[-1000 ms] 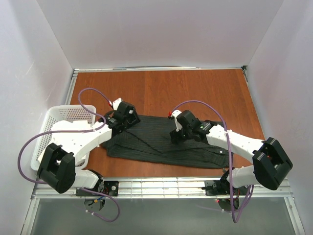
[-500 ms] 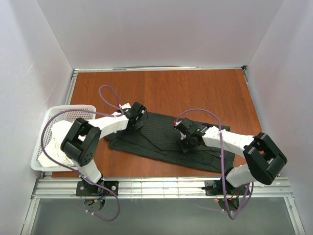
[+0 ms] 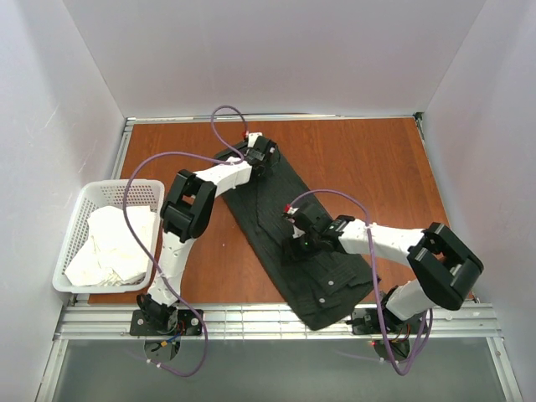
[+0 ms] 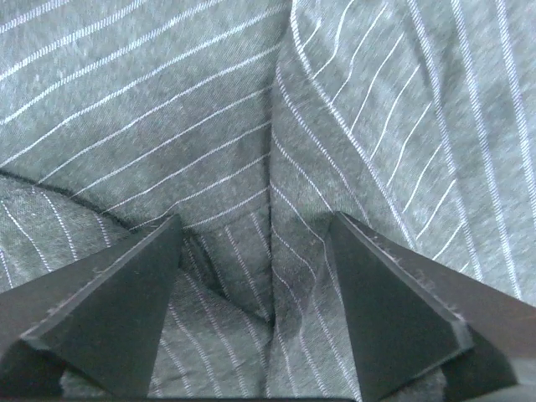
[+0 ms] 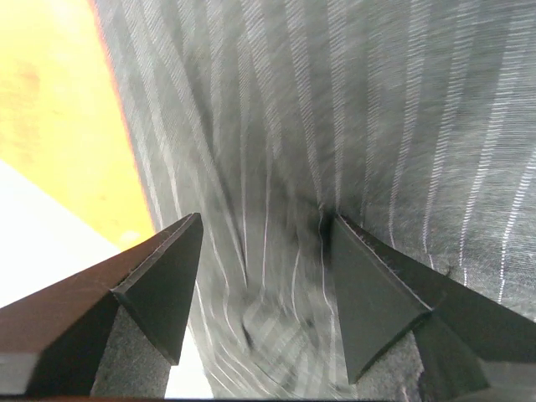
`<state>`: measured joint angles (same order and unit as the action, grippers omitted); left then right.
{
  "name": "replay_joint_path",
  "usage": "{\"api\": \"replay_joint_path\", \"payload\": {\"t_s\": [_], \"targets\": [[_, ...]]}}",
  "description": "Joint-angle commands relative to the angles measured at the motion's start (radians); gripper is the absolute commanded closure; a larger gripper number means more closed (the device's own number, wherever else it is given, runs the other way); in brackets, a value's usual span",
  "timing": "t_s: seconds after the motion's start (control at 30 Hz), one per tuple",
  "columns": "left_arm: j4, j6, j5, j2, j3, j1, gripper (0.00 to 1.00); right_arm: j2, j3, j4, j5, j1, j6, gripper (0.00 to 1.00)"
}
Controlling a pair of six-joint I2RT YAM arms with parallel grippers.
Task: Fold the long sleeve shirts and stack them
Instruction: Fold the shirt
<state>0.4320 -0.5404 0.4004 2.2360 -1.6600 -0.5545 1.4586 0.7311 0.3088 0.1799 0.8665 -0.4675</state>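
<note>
One long sleeve shirt [image 3: 266, 197], dark charcoal with pale pinstripes, lies flat in a long diagonal strip from far centre-left to the near right edge. My left gripper [image 3: 261, 153] rests on its far end. In the left wrist view the left gripper [image 4: 258, 219] has its jaws apart, tips down on the shirt [image 4: 209, 109], with a low crease between them. My right gripper [image 3: 298, 241] sits on the shirt's left edge near its middle. In the right wrist view the right gripper [image 5: 268, 218] is also open, with puckered shirt cloth [image 5: 377, 100] between the tips.
A white basket [image 3: 84, 199] holding pale cloth [image 3: 109, 247] stands at the left edge of the wooden table [image 3: 368, 167]. The shirt's near end reaches over the metal rail [image 3: 251, 316] at the front. White walls enclose three sides.
The shirt has swung from lying crosswise to lying diagonally. My left gripper went far up the table with its end, while my right gripper shifted slightly nearer and left.
</note>
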Motion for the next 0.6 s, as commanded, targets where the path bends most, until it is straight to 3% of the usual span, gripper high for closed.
{"api": "replay_joint_path", "payload": {"t_s": [0.0, 0.17, 0.3, 0.37, 0.57], "targets": [[-0.113, 0.227, -0.037, 0.102, -0.142, 0.013, 0.30, 0.052, 0.095, -0.082, 0.081, 0.035, -0.065, 0.43], [-0.191, 0.324, -0.092, 0.191, -0.335, 0.018, 0.27, 0.100, 0.227, -0.057, 0.037, 0.042, -0.037, 0.42], [-0.211, 0.333, -0.107, 0.140, -0.327, 0.018, 0.21, 0.060, 0.301, 0.021, -0.074, 0.031, 0.023, 0.42], [-0.210, 0.310, -0.088, 0.045, -0.278, 0.018, 0.20, 0.014, 0.295, 0.056, -0.141, 0.022, 0.056, 0.42], [-0.152, 0.080, -0.032, -0.303, 0.078, 0.018, 0.17, -0.136, 0.179, 0.168, -0.201, -0.072, 0.102, 0.43]]}}
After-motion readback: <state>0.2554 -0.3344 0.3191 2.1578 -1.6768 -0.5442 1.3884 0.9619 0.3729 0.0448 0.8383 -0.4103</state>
